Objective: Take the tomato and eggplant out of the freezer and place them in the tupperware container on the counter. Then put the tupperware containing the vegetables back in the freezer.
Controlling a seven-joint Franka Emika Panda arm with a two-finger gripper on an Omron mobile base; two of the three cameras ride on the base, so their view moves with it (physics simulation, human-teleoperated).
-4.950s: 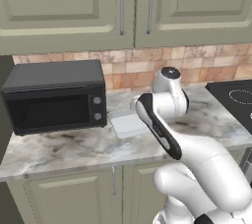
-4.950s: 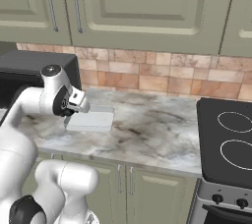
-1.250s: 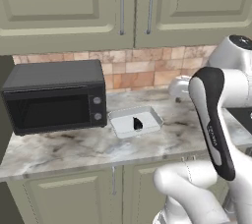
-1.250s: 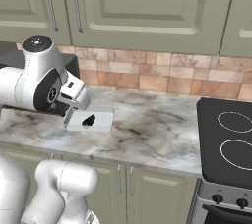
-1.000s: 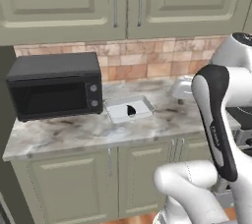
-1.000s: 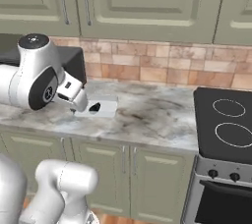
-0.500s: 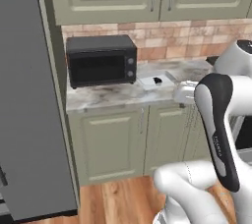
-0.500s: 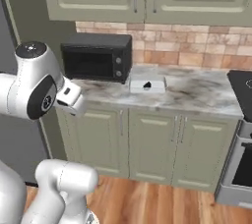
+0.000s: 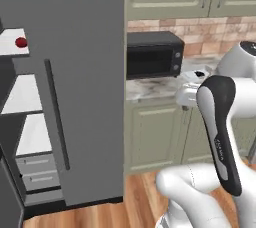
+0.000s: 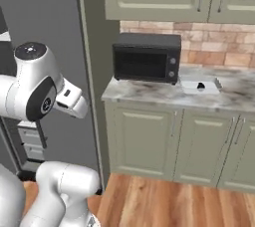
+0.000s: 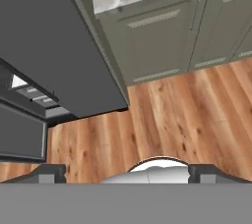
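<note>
The freezer [image 9: 85, 72] stands open on the left, its thick grey door turned toward me. On a white upper shelf inside sits the red tomato [image 9: 21, 42]. The tupperware container [image 9: 192, 77] rests on the counter [image 9: 150, 89] right of the microwave, and the dark eggplant [image 9: 200, 74] lies in it. From the right base view the tupperware container [image 10: 189, 87] and the eggplant [image 10: 200, 86] are far off to the right. My gripper [image 11: 127, 173] is open and empty, its fingertips [image 11: 49, 171] wide apart, pointing down at the wood floor in front of the freezer door [image 11: 49, 46].
A black microwave [image 9: 152, 54] sits on the counter next to the freezer. Olive cabinet doors [image 10: 144, 139] run below the counter, with more cabinets above. The freezer's black bar handle [image 9: 57, 117] and lower drawers [image 9: 32, 169] face me. Wood floor [image 11: 172, 115] lies open below.
The base has driven back and to the left, so the whole scene shifted; the counter is farther away and the open freezer has come into view. The gripper stays open.
</note>
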